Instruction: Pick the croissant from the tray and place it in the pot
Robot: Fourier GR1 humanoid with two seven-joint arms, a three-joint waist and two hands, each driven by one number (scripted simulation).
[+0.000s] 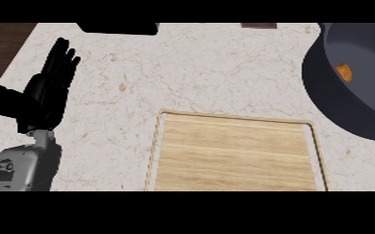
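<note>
A wooden tray (pixel 234 153) lies on the marbled counter at the lower middle, and its board shows nothing on it. At the right edge stands a dark grey pot (pixel 333 94), partly cut off. An orange-brown piece, the croissant (pixel 344 72), shows inside it near the left wall. My left hand (pixel 51 87) rests at the left side with its fingers straight and pointing up, holding nothing. My right hand does not show in the head view.
A black object (pixel 117 28) sits at the counter's far edge, top left. A small dark brown strip (pixel 258 26) lies at the far edge toward the right. Dark wood (pixel 13 39) borders the counter at the upper left.
</note>
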